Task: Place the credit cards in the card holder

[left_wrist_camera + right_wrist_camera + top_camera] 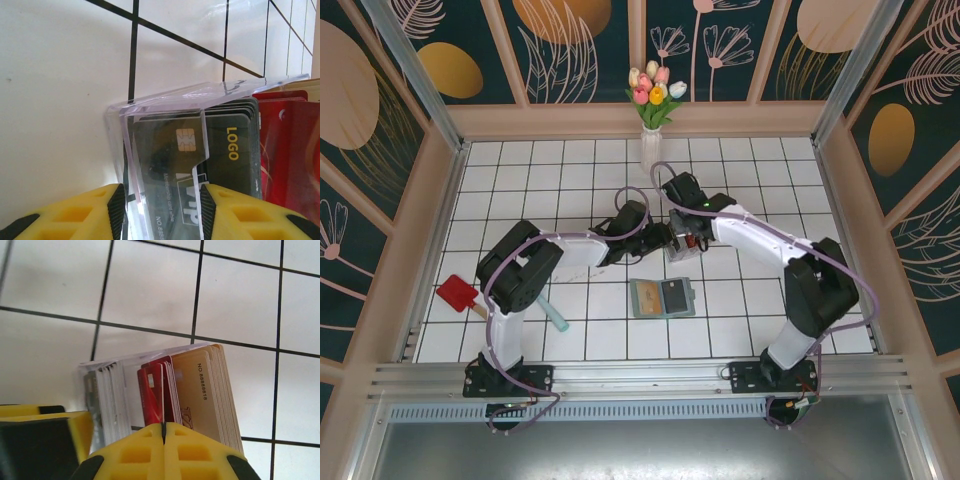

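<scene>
Red flat square [453, 292] with a tan stub: lies on the white tiled table [520, 180], far left.
Teal stick [555, 317]: lies just right of the left arm's base link, well apart from the card holder.
Left gripper [162, 200]: yellow fingers [75, 215] set on either side of one end of the clear plastic box [165, 102], with the black pads against it, opening to let go.
White vase of tulips [651, 148]: upright at the far edge.
Grey-green bifold card holder [662, 297]: lies open and flat, nearer the arm bases than the box and apart from it. A dark rectangle shows on its right half.
Clear plastic box: at mid-table between the two grippers, holding the credit cards on edge: a dark stack printed LOGO [220, 150], then red ones [152, 395], then tan ones [200, 390].
Right gripper [163, 432]: yellow fingers [195, 452] pressed together over the red stack. The edge of one red card [162, 390] runs into their seam, pinched.
</scene>
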